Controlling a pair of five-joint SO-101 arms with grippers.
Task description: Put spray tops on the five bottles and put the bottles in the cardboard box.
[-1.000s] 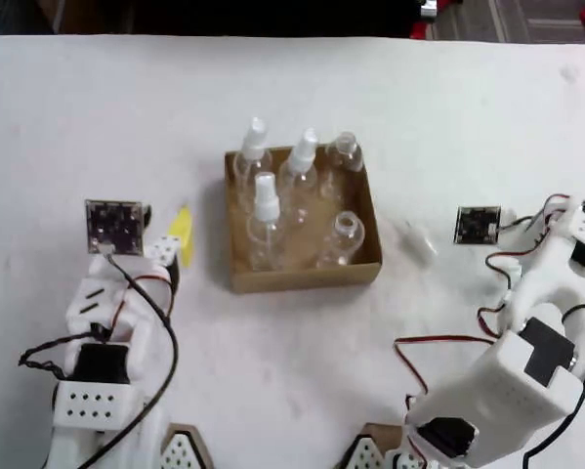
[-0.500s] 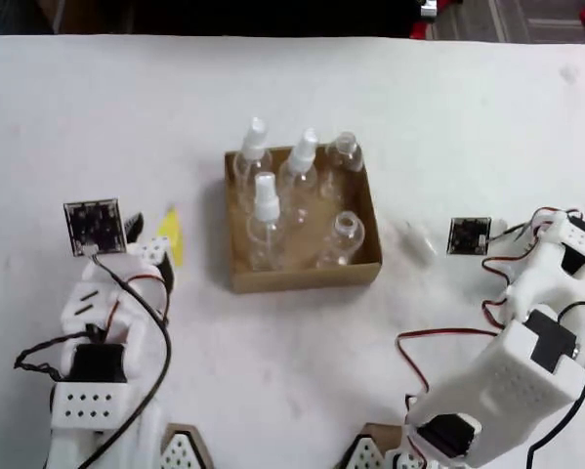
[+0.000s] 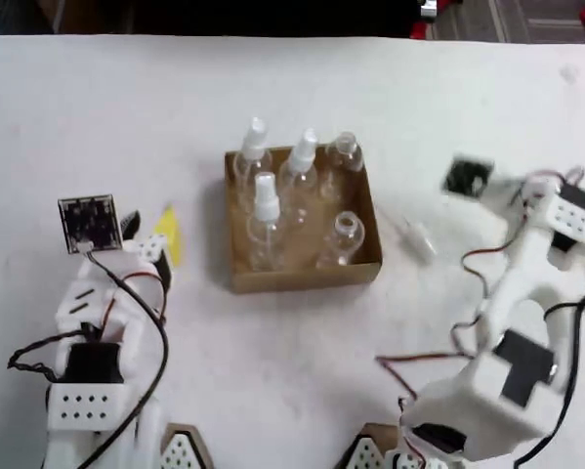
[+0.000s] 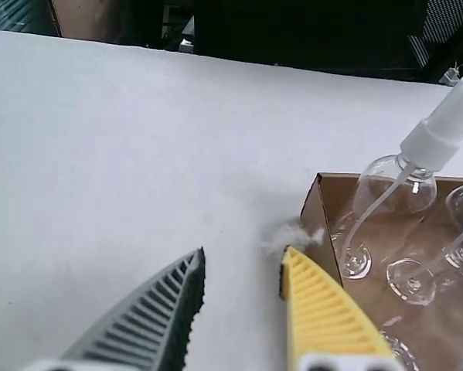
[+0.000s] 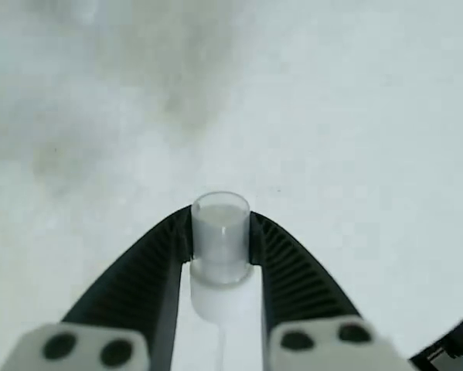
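Clamped on a spray top (image 5: 219, 259), my right fingers (image 5: 177, 239) swing from three o'clock of the cardboard box (image 3: 302, 278) toward two, ready for capping; left fingers (image 4: 312, 297) gape empty.

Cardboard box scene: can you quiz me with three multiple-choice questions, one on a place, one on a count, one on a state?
1. Where are the five bottles? A) in the cardboard box B) lying beside it C) on an arm
2. How many wear spray tops? A) one B) three C) five
3. The right gripper is A) open, empty B) shut on a bottle C) shut on a spray top
A: all stand within its walls. B: two necks are bare. C: its fingers clamp the top.
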